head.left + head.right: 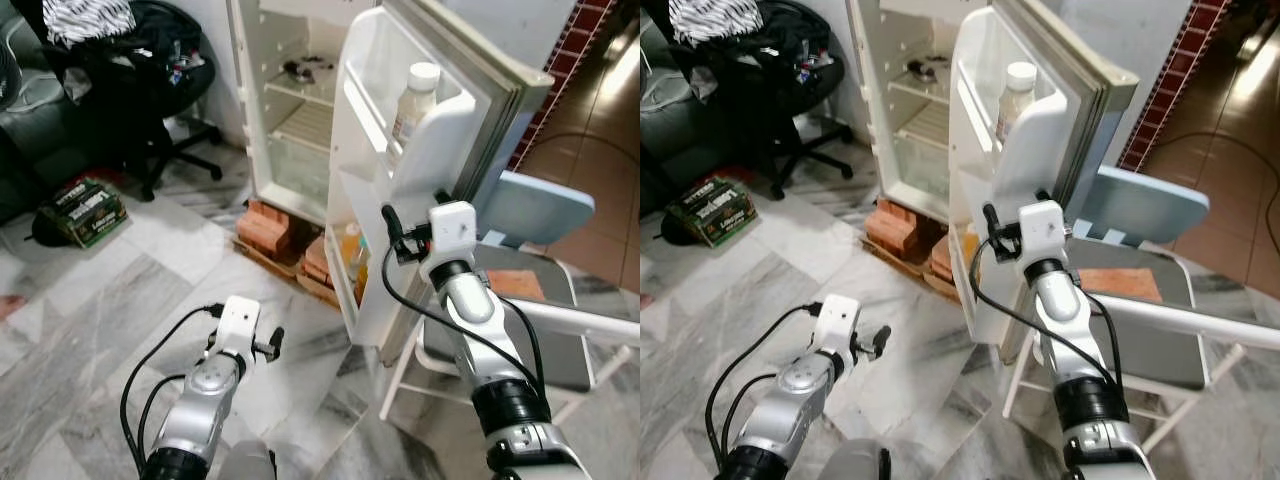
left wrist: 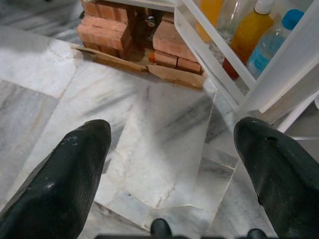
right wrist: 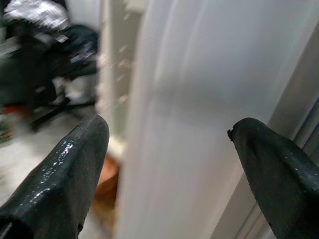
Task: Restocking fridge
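Glossy veined marble floor (image 1: 120,300); rough red bricks (image 1: 270,228) beside smooth white plastic fridge door (image 1: 400,170); translucent plastic bottle (image 1: 414,100); matt black rubbery fingers (image 2: 65,184); silver metal arm (image 1: 200,400).

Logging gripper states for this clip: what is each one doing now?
Left gripper: open, empty, over the marble floor.
Right gripper: open, empty, at the fridge door.
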Robot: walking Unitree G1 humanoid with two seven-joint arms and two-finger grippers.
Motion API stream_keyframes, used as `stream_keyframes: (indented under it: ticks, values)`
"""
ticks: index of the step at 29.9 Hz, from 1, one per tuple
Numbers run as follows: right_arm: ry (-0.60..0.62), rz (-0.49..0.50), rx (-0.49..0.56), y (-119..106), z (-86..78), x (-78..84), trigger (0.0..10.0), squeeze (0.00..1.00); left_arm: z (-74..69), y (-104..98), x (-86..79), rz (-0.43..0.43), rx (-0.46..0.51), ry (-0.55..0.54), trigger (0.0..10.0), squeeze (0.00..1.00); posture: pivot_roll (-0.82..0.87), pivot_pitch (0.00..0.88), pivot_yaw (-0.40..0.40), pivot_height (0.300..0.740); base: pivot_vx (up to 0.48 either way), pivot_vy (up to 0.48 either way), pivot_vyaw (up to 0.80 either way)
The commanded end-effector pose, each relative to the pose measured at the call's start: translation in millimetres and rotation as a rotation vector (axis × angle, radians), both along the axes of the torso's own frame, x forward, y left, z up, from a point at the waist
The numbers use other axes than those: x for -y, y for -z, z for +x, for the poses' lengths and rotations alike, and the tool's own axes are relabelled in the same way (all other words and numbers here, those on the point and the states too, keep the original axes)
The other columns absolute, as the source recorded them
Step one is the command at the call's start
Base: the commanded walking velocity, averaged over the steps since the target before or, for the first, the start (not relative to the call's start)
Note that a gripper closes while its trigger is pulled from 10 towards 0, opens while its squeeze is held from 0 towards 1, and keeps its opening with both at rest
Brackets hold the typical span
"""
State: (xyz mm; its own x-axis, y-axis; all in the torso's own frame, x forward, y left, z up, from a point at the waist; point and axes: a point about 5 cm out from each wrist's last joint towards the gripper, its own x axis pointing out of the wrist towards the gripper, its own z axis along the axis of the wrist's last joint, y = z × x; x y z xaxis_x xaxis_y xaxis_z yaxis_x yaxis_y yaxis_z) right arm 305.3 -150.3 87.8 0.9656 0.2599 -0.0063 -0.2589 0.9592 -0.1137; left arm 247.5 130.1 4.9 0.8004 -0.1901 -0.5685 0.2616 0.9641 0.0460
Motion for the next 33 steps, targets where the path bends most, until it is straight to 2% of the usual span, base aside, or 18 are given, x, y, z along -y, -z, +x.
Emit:
stream_keyframes:
  ticks: [1, 3, 7, 10, 13, 17, 21, 26, 27, 28, 31, 33]
  values:
    - [-0.083, -0.014, -0.098, 13.2, -8.9, -2.7, 10.0, 0.00, 0.3, 0.5, -0.9, 0.016, -0.014, 0.018, 10.0, 0.00, 0.13, 0.000, -0.006, 0.740, 0.000, 0.000, 0.00]
    - [-0.075, -0.073, -0.164, 26.5, -15.9, 4.1, 10.0, 0.00, 0.3, 0.7, -0.9, 0.017, -0.017, 0.024, 10.0, 0.00, 0.12, 0.000, -0.005, 0.740, 0.000, 0.000, 0.00]
    - [-0.010, -0.077, -0.187, 30.7, -16.6, 16.7, 10.0, 0.00, 0.3, 0.9, -0.6, 0.018, -0.024, 0.032, 10.0, 0.00, 0.12, 0.000, -0.002, 0.740, 0.000, 0.000, 0.00]
    - [0.038, -0.097, -0.159, 22.9, -8.3, 26.5, 10.0, 0.00, 0.0, 1.4, -0.1, 0.022, -0.030, 0.042, 10.0, 0.00, 0.12, 0.000, 0.001, 0.740, 0.000, 0.000, 0.00]
    - [0.157, -0.123, -0.102, 5.9, 6.7, 47.6, 10.0, 0.00, -0.4, 1.4, -0.9, 0.029, -0.034, 0.047, 10.0, 0.00, 0.13, 0.000, 0.003, 0.740, 0.000, 0.000, 0.00]
    - [0.258, -0.146, -0.029, -16.2, 16.7, 66.4, 10.0, 0.00, -0.3, 1.4, -3.2, 0.037, -0.035, 0.045, 10.0, 0.00, 0.13, 0.000, 0.002, 0.740, 0.000, 0.000, 0.00]
    - [0.275, -0.106, 0.011, -29.9, 19.9, 70.2, 10.0, 0.00, -0.4, 0.5, -3.7, 0.043, -0.032, 0.048, 10.0, 0.00, 0.13, 0.000, 0.003, 0.740, 0.000, 0.000, 0.00]
    - [0.233, -0.111, -0.001, -32.0, 21.2, 68.6, 10.0, 0.00, -0.6, 0.5, -3.8, 0.047, -0.032, 0.050, 10.0, 0.00, 0.13, 0.000, 0.003, 0.740, 0.000, 0.000, 0.00]
    - [0.157, -0.102, -0.054, -25.4, 18.2, 65.9, 10.0, 0.00, -0.5, 0.5, -3.9, 0.049, -0.032, 0.051, 10.0, 0.00, 0.13, 0.000, 0.003, 0.740, 0.000, 0.000, 0.00]
    - [0.144, -0.116, -0.076, -21.0, 14.5, 67.5, 10.0, 0.00, -0.6, 0.4, -4.1, 0.049, -0.033, 0.050, 10.0, 0.00, 0.13, 0.000, 0.003, 0.740, 0.000, 0.000, 0.00]
    - [0.177, -0.138, -0.113, -12.2, 2.9, 75.2, 10.0, 0.00, -1.3, 0.5, -4.6, 0.050, -0.035, 0.050, 10.0, 0.00, 0.12, 0.000, 0.001, 0.740, 0.000, 0.000, 0.00]
    - [0.206, -0.123, -0.116, -8.2, -11.1, 77.8, 10.0, 0.00, -2.1, 0.8, -5.4, 0.051, -0.037, 0.050, 10.0, 0.00, 0.11, 0.000, 0.003, 0.740, 0.000, 0.000, 0.00]
